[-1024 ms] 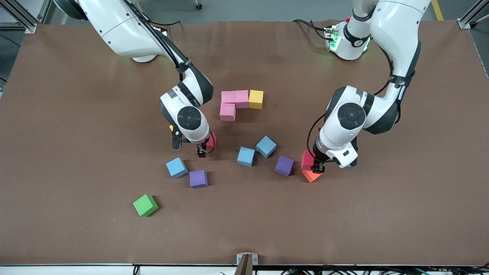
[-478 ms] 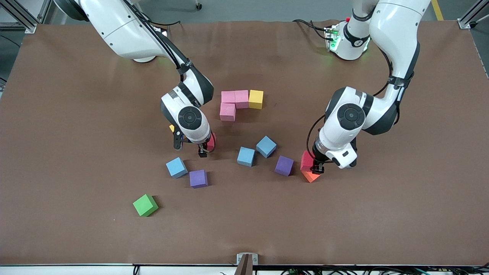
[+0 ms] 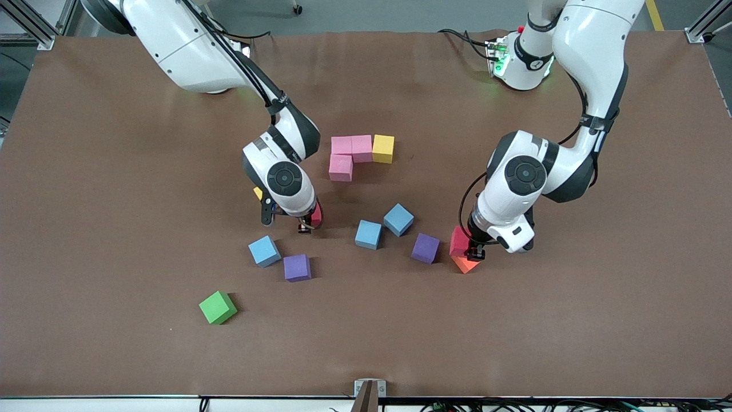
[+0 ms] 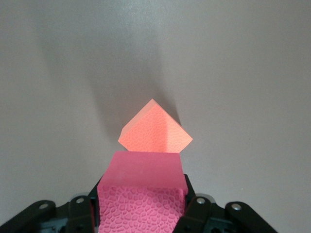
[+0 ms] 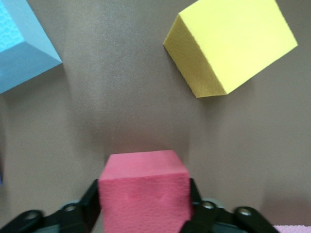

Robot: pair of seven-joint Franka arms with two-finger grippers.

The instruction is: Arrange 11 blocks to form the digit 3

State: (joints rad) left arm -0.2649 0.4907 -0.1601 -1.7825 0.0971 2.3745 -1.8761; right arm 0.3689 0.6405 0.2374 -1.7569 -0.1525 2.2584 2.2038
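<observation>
Over the orange cube (image 3: 465,263) our left tool (image 3: 476,252) grips a red cube (image 3: 459,241); our right tool (image 3: 303,226) is closing around another red cube (image 5: 144,187) near the yellow cube (image 5: 231,43). We read no writing.

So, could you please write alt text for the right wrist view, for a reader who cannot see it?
The right claw is closing around a red cube seen from just above, over the brown table. A yellow cube and part of a light blue cube lie on the table ahead of it.
</observation>
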